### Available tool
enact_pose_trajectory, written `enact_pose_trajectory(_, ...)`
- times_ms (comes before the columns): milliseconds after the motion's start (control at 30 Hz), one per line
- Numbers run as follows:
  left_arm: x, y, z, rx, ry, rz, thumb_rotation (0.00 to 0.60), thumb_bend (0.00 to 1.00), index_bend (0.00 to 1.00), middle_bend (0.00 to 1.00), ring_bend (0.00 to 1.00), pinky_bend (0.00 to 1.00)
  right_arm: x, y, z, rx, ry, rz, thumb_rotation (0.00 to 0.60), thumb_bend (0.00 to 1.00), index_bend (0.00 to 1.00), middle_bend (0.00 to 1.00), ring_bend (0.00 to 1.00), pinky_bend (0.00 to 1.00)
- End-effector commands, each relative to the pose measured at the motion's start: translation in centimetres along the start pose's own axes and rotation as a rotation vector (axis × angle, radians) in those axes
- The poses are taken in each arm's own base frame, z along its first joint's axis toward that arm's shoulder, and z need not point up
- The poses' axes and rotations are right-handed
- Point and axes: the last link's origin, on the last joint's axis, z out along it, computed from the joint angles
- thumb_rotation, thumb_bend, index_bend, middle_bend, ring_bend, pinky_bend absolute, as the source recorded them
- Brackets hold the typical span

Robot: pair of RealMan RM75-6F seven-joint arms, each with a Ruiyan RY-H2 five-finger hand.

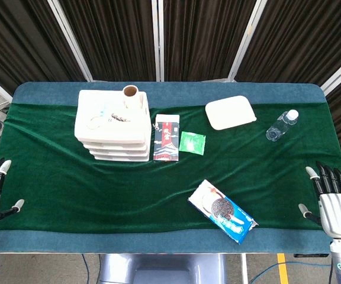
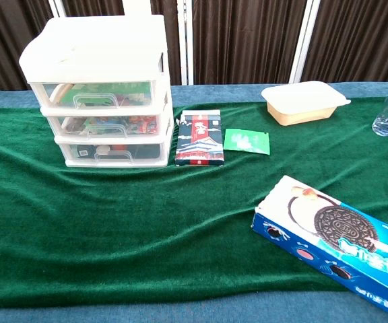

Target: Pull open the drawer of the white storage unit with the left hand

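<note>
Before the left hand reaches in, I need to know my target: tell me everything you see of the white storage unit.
The white storage unit stands upright on the green cloth, far left of centre. It looks like white plastic with three stacked clear-fronted drawers, all shut, each with a handle, and small items inside. A brown tube shows at its top. A dark printed packet lies beside it. No hand touches it.

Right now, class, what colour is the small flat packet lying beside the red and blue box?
Green, with pale print, the packet shows best in the chest view.
</note>
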Motion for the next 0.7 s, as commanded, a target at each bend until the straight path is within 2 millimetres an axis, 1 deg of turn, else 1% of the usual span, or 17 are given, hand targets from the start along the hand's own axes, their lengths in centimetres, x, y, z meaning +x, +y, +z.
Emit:
enact_pose_trajectory(33,-0.01,0.02,0.00,-0.001,0.000,0.001,0.600,0.19,0.00,0.00,0.00,0.00,0.04,0.00,-0.02,0.000,0.000,0.002,0.600,0.08,0.12,0.00,0.00,0.05)
enact_pose_trajectory(700,0.07,0.67,-0.01,-0.022,0.010,-0.037,0.600,0.19,0.00,0.00,0.00,0.00,0.22,0.19,-0.15,-0.002,-0.008,0.021,0.600,0.08,0.10,0.00,0.00,0.05)
